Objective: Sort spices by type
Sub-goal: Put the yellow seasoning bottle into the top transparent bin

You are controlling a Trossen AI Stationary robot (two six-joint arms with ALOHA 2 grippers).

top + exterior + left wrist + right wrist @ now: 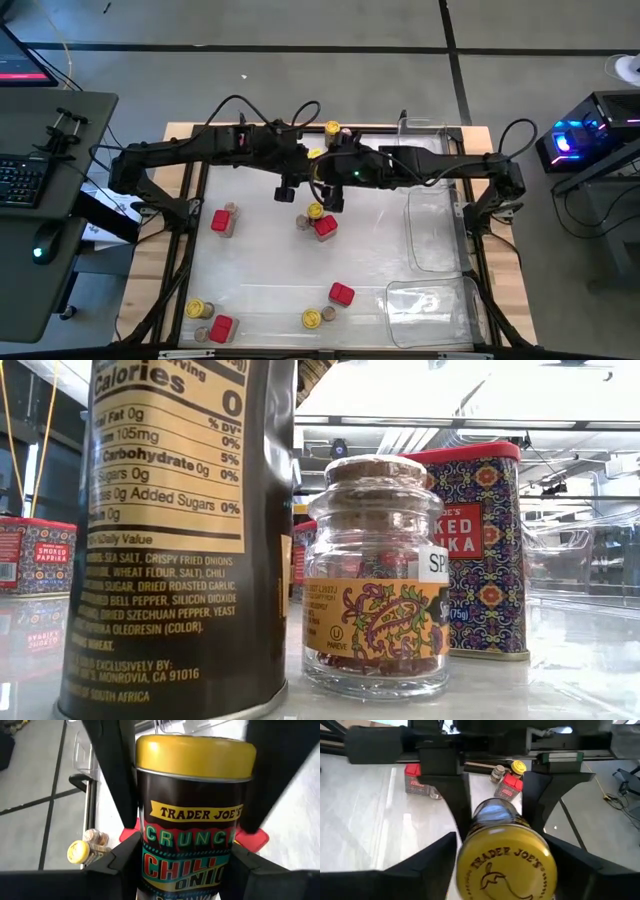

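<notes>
- White and glossy, the surface [260, 260] carries scattered mixed clusters of spices, with three clear trays [437, 235] off to the right of the central red paprika tin [325, 228].
- Directly above that tin, the chili onion jar [192, 795] with its yellow lid is held off the surface between both arms.
- Left gripper [182, 857]: clenched on the jar's lower body, label facing its camera.
- Right gripper [502, 842]: its fingers flank the jar's lid end from the tin's other side. I cannot tell whether they are pressing on it yet.
- My reading is a hand-over in mid-air, so nothing is sorted yet.
- Risk: if the left gripper lets go before the right has a firm hold, the jar drops onto the tin, or onto the small cork-topped jar [303, 222] just beside the tin.
- Risk: the smooth, rounded lid gives the right gripper little bite, so a hold taken too near that end could slip or tilt the jar.
- Risk: with both grippers so close above the tin, any sideways pull while both hold on could twist the jar or knock fingers together.
</notes>
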